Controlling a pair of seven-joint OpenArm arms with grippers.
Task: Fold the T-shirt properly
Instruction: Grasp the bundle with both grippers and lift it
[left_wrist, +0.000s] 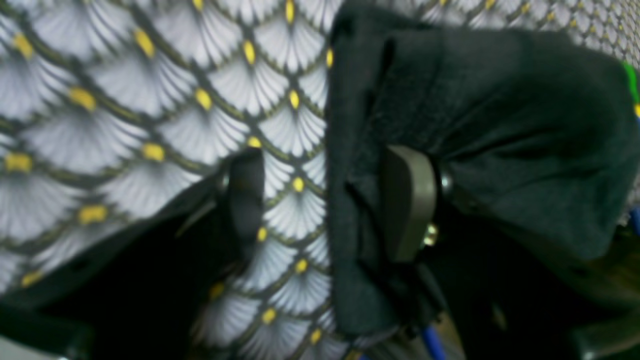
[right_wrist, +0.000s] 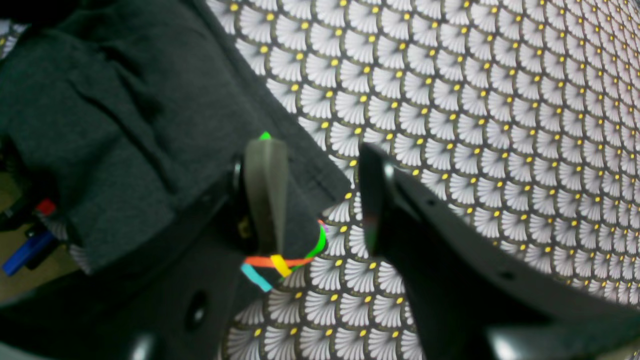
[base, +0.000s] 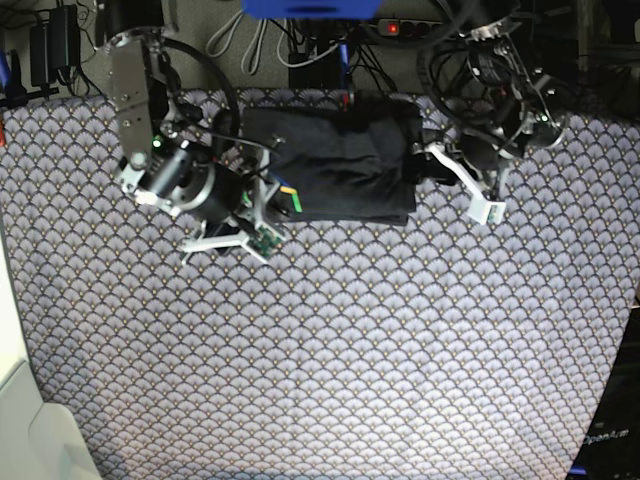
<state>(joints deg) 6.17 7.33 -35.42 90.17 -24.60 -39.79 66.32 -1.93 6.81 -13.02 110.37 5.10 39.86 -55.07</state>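
The left gripper stands part open; one grey pad presses against the edge of the T-shirt, the other dark finger hangs over the scallop-print cloth, and nothing is clamped between them. The right gripper is also parted: its grey finger hangs over the shirt's hemmed corner beside the striped logo, its black finger over bare cloth, so it holds nothing.

In the base view the dark T-shirt lies folded into a compact rectangle at the far middle of the cloth, near its back edge. The left arm reaches in at the shirt's one short side, the right arm at the opposite side, both bent low over the table. The whole near expanse of cloth lies open; cables and a power strip crowd the floor beyond the far edge
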